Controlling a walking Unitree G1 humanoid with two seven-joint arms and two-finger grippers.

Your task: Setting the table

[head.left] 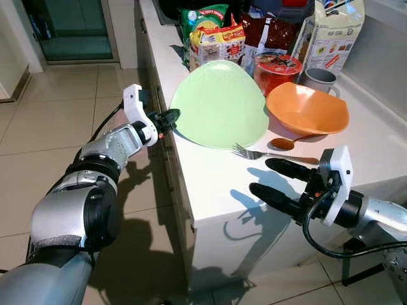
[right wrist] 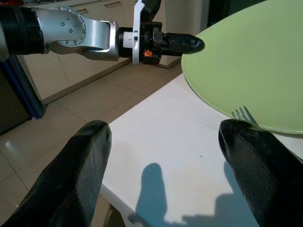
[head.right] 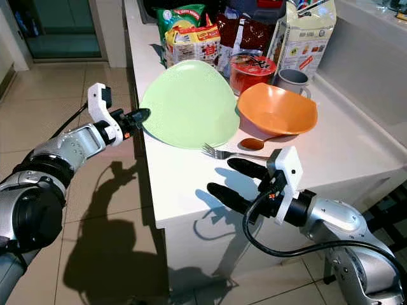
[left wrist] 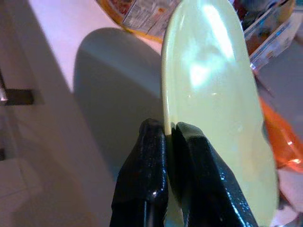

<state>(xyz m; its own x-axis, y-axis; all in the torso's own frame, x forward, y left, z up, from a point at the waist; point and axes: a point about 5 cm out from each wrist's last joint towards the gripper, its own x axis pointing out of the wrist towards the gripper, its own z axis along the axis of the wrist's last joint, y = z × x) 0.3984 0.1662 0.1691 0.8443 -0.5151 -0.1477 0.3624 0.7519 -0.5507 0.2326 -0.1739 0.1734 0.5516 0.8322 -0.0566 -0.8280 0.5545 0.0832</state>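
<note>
Plate point(head.left: 219, 105), pale green and glossy, is shown tilted up off the white counter point(head.left: 222, 190), its lower rim resting near the fork point(head.left: 270, 154) while its outer rim is pinched between the fingers of the left end effector point(head.left: 170, 118); the clenched grip on the edge is confirmed in the left wrist view. The right end effector point(head.left: 275, 180) is held released, fingers spread wide, low over the counter's near edge just short of the fork. The plate is judged stiff, light and smooth, probably melamine or glazed ware, so a thin rim pinch is likely to slip or pivot; a deeper bite on the rim, or support from beneath, is advised. To its right and behind it an orange bowl point(head.left: 308, 109) with a spoon point(head.left: 284, 143) beside it, a red noodle cup point(head.left: 277, 68), a grey mug point(head.left: 320, 80) and food packets point(head.left: 216, 38) are grouped. Print on the packets and carton point(head.left: 334, 35) is visible but cannot be read reliably.
</note>
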